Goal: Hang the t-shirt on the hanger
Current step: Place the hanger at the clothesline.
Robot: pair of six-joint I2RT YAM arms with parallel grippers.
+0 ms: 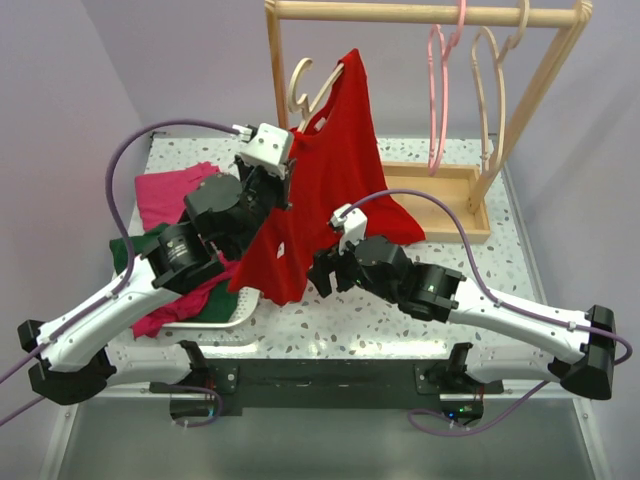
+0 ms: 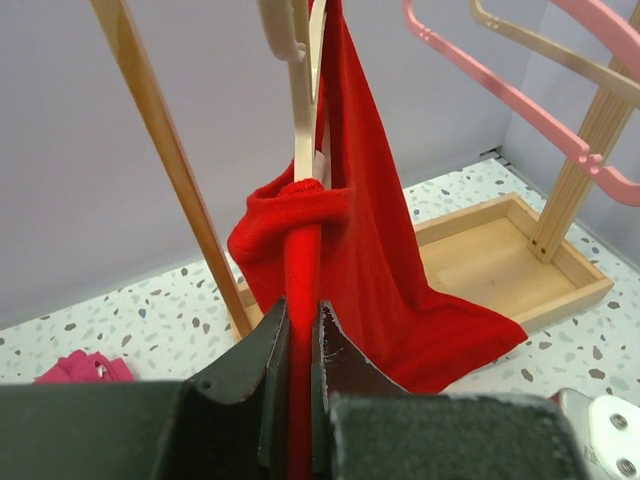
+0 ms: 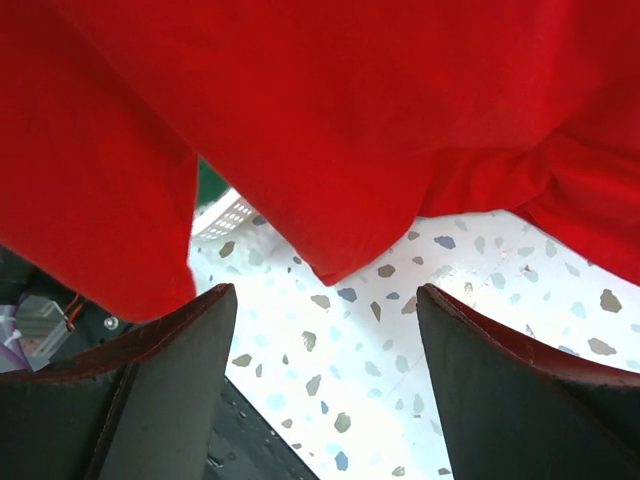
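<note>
The left gripper is clamped tight on a fold of the t-shirt, lifted beside the left post of the rack. 1 arm of the hanger runs into the cloth up top. The right gripper is spread wide under the drooping hem, above the table.

I count three garments: one red t-shirt, one pink garment, one dark green garment. At least three hangers: one pale wood hanger, one pink hanger, another wooden hanger. One rack.

Left fingers clamped, right fingers apart
</note>
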